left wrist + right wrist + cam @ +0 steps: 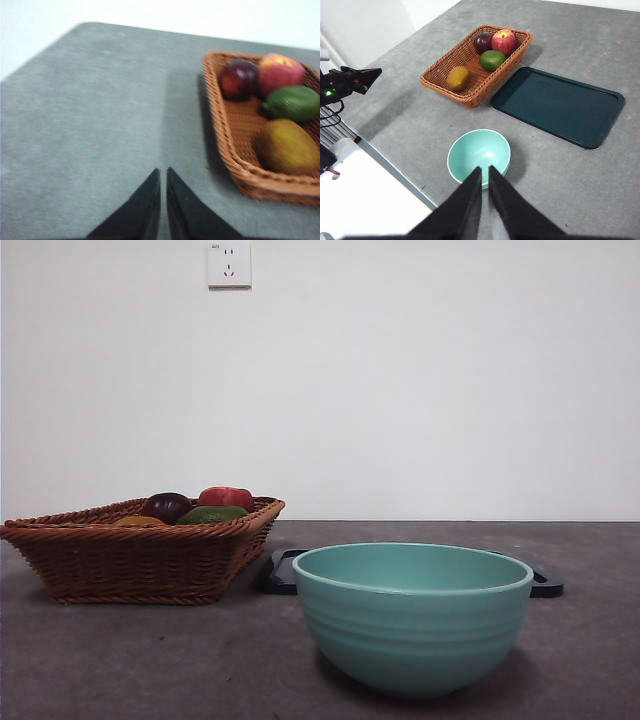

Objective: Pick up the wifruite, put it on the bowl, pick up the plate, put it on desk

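Both grippers are just hanging in the air with nothing in them. The left gripper (163, 172) has its two black jaws pressed nearly together, only a thin sliver of gap between the tips, and it sits above bare desk (100, 115) just beside the wicker basket (225, 145). It isn't touching the basket or any fruit. The right gripper (485, 170) looks the same: jaws pinched to a narrow slit, holding nothing, high above the near edge of the mint-green bowl (478, 156).

The wifruite (287, 146) lies on its side inside the basket, at the end nearer the left gripper, a brownish-orange oval. The left wrist shot is a bit blurry, so I can't really make out a green spot on it. Right beside it, further into the basket, is a green fruit (294, 102), and past that a dark purple fruit (239, 79) and a red apple (279, 72) sit side by side at the far end.

From the front, the bowl (412, 615) stands upright and empty on the desk, closest to the camera. Behind it lies a dark teal tray (559, 105), flat on the desk, with one short edge just beside the basket.
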Available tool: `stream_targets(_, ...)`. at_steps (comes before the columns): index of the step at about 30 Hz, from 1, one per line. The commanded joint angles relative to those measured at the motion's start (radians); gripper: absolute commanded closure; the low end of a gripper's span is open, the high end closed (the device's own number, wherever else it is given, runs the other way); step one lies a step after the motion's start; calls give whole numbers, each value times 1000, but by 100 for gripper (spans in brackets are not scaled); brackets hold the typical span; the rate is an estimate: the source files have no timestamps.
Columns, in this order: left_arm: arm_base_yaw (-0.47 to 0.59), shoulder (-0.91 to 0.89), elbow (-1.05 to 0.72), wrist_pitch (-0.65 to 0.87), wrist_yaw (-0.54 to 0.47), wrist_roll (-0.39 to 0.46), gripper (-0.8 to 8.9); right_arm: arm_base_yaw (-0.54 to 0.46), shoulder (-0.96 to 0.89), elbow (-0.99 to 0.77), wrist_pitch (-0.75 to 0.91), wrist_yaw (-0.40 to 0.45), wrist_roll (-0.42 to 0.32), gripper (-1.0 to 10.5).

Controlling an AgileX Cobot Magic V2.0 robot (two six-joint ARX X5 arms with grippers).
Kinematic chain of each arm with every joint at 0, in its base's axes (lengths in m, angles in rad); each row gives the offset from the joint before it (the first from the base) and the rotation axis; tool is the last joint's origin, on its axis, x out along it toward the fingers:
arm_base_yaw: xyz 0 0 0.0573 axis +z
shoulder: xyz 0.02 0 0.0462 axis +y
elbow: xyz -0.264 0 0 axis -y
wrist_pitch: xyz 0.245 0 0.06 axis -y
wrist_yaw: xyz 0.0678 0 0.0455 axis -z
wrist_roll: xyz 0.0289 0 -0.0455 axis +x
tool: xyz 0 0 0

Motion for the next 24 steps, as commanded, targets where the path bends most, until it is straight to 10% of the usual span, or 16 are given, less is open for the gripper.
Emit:
stream_targets(1,9,-22,-19,14,-4,-18,795,7,1,11,10,1,0,929)
stream_targets(24,12,-60,-74,59,107,84,794,7,1,11,10,1,0,929)
